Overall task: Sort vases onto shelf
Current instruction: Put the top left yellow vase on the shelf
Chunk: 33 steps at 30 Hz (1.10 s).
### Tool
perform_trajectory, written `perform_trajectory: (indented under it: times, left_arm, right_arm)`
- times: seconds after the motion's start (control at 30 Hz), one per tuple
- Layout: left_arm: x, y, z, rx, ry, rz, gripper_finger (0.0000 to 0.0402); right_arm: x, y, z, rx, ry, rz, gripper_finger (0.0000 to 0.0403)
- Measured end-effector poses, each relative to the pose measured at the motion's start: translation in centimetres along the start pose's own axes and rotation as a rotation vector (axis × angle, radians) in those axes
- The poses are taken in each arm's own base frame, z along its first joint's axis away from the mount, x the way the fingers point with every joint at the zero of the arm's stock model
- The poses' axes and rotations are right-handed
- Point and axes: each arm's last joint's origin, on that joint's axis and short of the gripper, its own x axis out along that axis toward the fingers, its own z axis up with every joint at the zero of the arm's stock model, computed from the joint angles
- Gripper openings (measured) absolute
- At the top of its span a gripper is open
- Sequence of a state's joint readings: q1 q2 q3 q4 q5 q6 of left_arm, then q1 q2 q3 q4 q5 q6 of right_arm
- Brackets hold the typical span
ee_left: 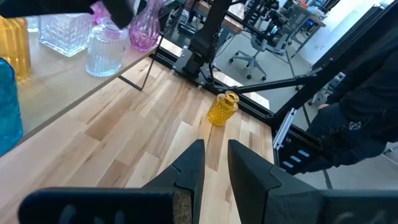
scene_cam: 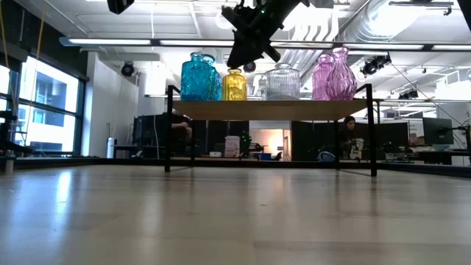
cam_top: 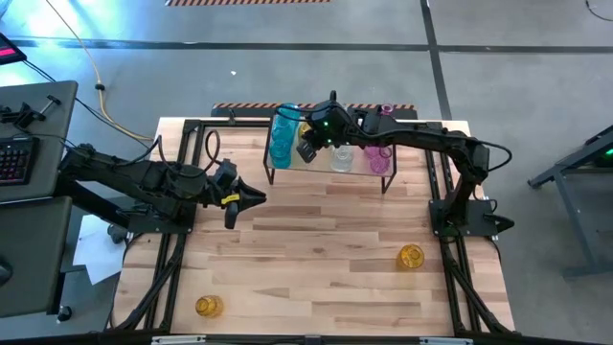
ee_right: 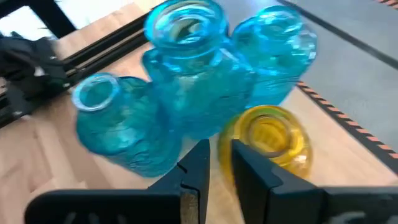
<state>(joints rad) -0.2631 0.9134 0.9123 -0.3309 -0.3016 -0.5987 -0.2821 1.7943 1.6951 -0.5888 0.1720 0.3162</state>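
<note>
Collision risk: right gripper [ee_right: 221,163], narrowly parted and empty above the shelf [cam_top: 330,168], could topple the yellow vase [ee_right: 268,138] beside it.

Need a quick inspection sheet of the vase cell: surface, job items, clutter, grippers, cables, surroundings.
Surface: wooden tabletop, mostly bare.
Job's things: shelf carries teal vases, a yellow vase, clear vases and pink vases. Two yellow vases wait on the table: one near the right arm's base, one at the front left corner.
Clutter: nothing seen.
Grippers: left gripper hangs over the table's left side, fingers narrowly apart, holding nothing. Right gripper is above the shelf by the yellow vase and teal vases, fingers narrowly apart, empty.
Cables: yellow cable hanging from above, off the table.
Surroundings: keyboard on a desk to the left; office chair beyond.
</note>
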Motion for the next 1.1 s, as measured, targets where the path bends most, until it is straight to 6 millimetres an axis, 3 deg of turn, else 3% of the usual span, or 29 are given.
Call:
perform_trajectory:
  times: [1.1]
  left_arm:
    - [-0.1, -0.3, -0.2, 0.006, 0.009, -0.017, 0.0062]
  right_arm:
    - [0.2, -2.0, 0.3, 0.011, 0.008, -0.113, 0.0057]
